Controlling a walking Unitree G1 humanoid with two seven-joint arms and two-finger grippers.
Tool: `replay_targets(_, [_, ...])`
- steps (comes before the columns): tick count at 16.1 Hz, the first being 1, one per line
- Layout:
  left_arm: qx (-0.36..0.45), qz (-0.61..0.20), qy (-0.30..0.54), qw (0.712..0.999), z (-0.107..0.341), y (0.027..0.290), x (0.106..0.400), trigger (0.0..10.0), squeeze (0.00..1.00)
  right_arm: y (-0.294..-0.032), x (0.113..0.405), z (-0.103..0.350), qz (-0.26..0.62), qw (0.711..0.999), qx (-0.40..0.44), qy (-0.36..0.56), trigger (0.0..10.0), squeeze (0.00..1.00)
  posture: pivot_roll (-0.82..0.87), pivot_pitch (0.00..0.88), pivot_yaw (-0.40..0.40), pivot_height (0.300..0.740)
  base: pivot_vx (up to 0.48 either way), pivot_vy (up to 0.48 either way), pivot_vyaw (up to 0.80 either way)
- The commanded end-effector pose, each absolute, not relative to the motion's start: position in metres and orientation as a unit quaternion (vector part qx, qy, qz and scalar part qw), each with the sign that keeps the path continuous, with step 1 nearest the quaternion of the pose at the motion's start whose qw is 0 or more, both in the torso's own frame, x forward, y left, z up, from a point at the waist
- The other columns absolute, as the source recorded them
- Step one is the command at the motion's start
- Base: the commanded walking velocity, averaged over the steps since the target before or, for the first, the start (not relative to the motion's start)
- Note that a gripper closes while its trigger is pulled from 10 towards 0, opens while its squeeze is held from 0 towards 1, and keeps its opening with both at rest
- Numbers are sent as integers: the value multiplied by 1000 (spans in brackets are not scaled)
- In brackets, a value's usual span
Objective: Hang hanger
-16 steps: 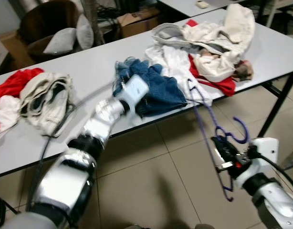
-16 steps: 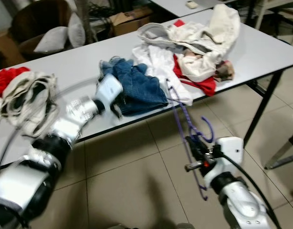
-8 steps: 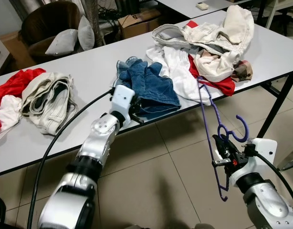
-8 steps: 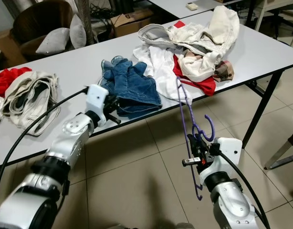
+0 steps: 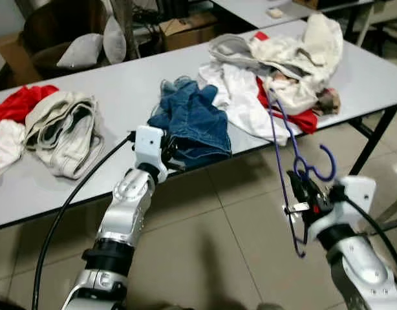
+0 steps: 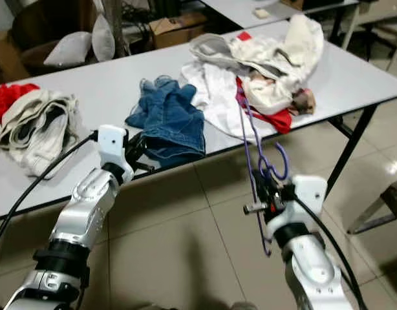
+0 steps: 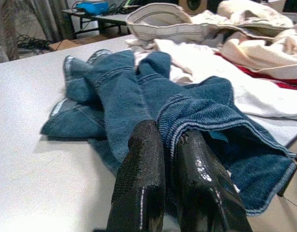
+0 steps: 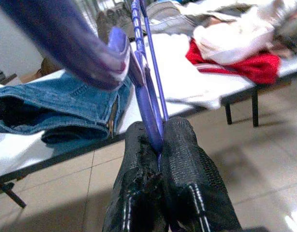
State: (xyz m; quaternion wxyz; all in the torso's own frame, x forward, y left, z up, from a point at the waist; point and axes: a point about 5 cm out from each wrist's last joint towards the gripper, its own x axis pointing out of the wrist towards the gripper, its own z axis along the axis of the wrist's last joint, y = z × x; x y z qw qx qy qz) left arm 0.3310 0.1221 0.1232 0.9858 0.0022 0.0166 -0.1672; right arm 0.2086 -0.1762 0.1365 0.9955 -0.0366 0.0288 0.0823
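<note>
Gripping a purple hanger (image 5: 286, 158) near its hook, the right gripper (image 5: 300, 194) holds it out over the tiled floor (image 5: 205, 232), in front of the table (image 5: 121, 90); in the right wrist view both fingers (image 8: 139, 159) are pinched tight on the thin frame. The hanger stands roughly upright, its hook curling to the robot's right and its upper end reaching up across the white garment (image 5: 240, 103) and red cloth (image 5: 302, 119); contact with them cannot be judged. Compared with a second ago, the left arm has shifted a little and turned, and the left gripper (image 5: 174, 150) still sits at the table's near edge against the folded jeans (image 5: 192, 119). In the left wrist view its fingers (image 7: 143, 159) are pressed together on the denim hem, so it appears clamped on the jeans. The hanger has barely shifted in that time. Judgement: the jeans look set to be pulled toward the hanger, and hanging has not begun. Other heaps, a beige pile (image 5: 66, 129) and a cream jacket (image 5: 302, 48), lie well apart.
</note>
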Motion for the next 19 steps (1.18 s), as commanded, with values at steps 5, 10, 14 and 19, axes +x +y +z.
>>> replay_targets(5, [-1,-172,8,985,131,121,326,10000,0,-181,214,136,68,996,-42,29,10000,0,-187,0,125,740,445,0,241])
replay_targets(10, [-7,-190,11,982,130,113,322,10000,0,-181,213,134,78,995,-52,31,10000,0,-189,0,127,740,446,0,0])
replay_targets(14, [-11,-188,18,982,126,111,317,10000,0,-182,214,134,98,993,-57,36,10000,0,-185,0,93,740,438,0,0])
replay_targets(19, [12,-181,1,983,128,111,295,10000,0,-179,230,139,149,986,-61,36,10000,0,-119,0,-46,740,417,0,0])
